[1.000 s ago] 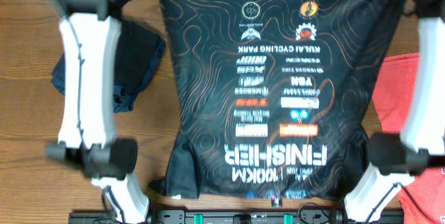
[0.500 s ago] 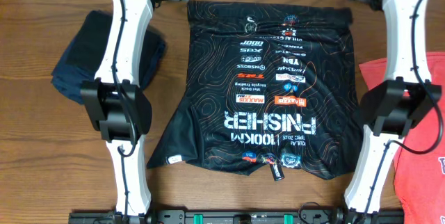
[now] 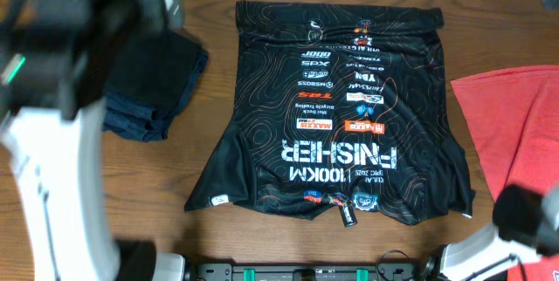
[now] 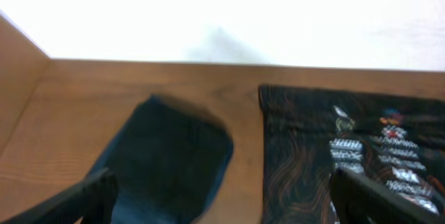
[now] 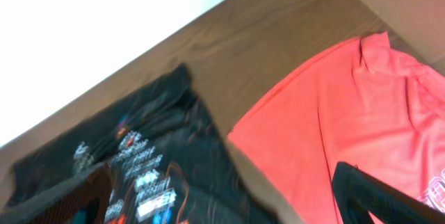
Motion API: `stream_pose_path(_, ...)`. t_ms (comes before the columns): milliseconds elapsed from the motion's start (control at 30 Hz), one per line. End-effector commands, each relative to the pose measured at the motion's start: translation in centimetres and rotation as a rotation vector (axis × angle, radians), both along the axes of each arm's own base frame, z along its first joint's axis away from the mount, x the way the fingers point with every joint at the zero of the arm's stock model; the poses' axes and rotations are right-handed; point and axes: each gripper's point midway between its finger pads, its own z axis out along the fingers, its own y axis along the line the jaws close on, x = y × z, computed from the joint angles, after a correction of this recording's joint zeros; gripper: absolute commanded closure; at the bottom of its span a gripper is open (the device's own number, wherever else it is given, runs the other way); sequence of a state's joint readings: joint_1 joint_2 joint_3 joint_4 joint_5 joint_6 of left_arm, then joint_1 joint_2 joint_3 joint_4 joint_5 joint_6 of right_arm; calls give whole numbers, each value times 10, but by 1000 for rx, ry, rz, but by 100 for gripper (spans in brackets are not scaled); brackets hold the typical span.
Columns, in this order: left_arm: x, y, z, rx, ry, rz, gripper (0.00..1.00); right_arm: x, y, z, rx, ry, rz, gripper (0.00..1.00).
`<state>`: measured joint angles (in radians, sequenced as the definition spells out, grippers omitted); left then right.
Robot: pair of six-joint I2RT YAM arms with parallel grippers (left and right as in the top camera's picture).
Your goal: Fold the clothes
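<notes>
**On the table (image 3: 489,19): black jersey (image 3: 336,106) part-folded, both tools wide open**

At 6 o'clock, nearest the arm bases, find the jersey's flared end, corners splayed toward 7 and 5, with a small tag (image 3: 348,216) hanging at the edge. Follow its long axis straight from 6 to 12, lettering upside down, to a far end turned over on itself in a narrow band. Judge one fold made and the side folds not yet done.

Through the left wrist view, see the left gripper (image 4: 222,193) with jaws spread wide and nothing between. Place the jersey's far-left corner ahead at about 1 o'clock and a dark navy garment (image 4: 167,161) at 11.

Through the right wrist view, see the right gripper (image 5: 222,189) equally wide and empty. Place the jersey at 10 o'clock and the coral-red T-shirt (image 5: 348,113) at 2.

Overhead, make out only a blurred left arm (image 3: 52,141) at 9 and a blurred right arm (image 3: 528,215) at 4, so cannot call either nearer. Reckon on each arm taking its own long edge and carrying it inward across the axis.
</notes>
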<state>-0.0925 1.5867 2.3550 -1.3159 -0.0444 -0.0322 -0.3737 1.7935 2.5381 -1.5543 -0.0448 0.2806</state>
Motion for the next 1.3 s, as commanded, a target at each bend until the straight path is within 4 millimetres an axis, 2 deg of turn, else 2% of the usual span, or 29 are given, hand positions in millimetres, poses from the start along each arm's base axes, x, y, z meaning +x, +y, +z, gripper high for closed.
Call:
stream_pose_path(0, -26, 3, -14, -42, 89, 40, 2, -26, 26, 1, 29, 43, 86, 2)
stream_pose_path(33, -38, 4, -21, -50, 130, 52, 2, -36, 28, -4, 40, 80, 82, 3)
stream_pose_path(67, -48, 5, -28, -60, 176, 67, 2, -36, 31, -7, 38, 90, 111, 9)
stream_pose_path(200, -75, 8, -67, -58, 386, 101, 2, -41, 38, -40, 119, 189, 113, 7)
stream_pose_path(300, -76, 3, -98, -72, 499, 102, 2, -46, 34, -80, 147, 327, 90, 9)
stream_pose_path(367, -80, -1, -125, -79, 608, 93, 2, -53, 35, -110, 183, 429, 88, 9)
stream_pose_path(533, -106, -4, -194, -72, 884, 97, 2, -79, 44, -164, 247, 631, 129, 13)
stream_pose_path(667, -136, -1, -238, -46, 1084, 113, 2, -109, 56, -187, 280, 726, 150, 13)
stream_pose_path(767, -158, 0, -260, -37, 1188, 137, 2, -135, 65, -190, 279, 742, 157, 13)
stream_pose_path(867, -171, 2, -275, -33, 1238, 149, 2, -157, 72, -191, 249, 692, 153, 7)
stream_pose_path(900, -173, 2, -284, -35, 1238, 152, 2, -163, 74, -197, 232, 650, 140, 2)
stream_pose_path(967, -172, 1, -295, -40, 1229, 159, 2, -166, 72, -208, 213, 601, 105, 1)
stream_pose_path(1100, -169, -1, -328, -58, 1209, 161, 2, -166, 58, -251, 172, 525, -4, 1)
stream_pose_path(1233, -169, -19, -363, -173, 1199, 143, 2, -167, 47, -298, 197, 541, -77, 11)
stream_pose_path(1267, -169, -22, -370, -196, 1192, 151, 2, -164, 51, -306, 248, 531, -82, 13)
